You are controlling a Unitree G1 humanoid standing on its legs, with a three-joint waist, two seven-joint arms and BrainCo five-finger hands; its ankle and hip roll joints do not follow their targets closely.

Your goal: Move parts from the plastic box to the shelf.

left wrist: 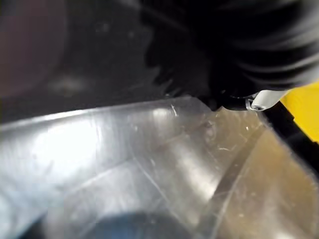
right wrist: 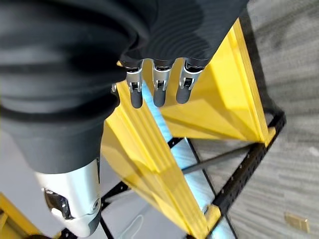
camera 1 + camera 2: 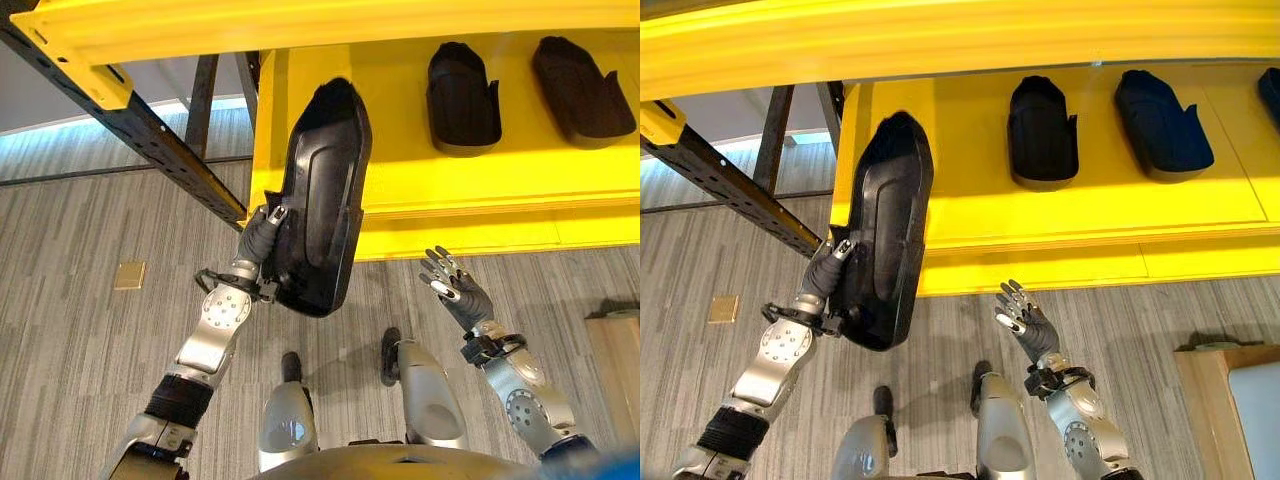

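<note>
At the left end of the yellow shelf [image 3: 480,190], a long black moulded part [image 3: 322,195] is raised on end, its upper tip over the shelf's left corner and its lower end hanging out past the front lip, above the grey floor [image 3: 90,230]. The left hand [image 3: 262,237] grips it low on its left edge, fingers curled round the rim. The part looks like stiff, thin-walled plastic with a glossy face: probably light for its length, not fragile, but slick and inclined to swing about a one-sided hold near its end. A hold on the raised rim or nearer the middle would likely steady it better. Further right on the shelf, three similar black parts [image 3: 463,98] [image 3: 582,88] lie side by side, apart from each other, hollow side down. The right hand [image 3: 450,285] hovers empty below the shelf's front edge, fingers spread and relaxed, well apart from the held part. A dark perforated frame rail [image 3: 140,130] runs diagonally beside the shelf's left end.
</note>
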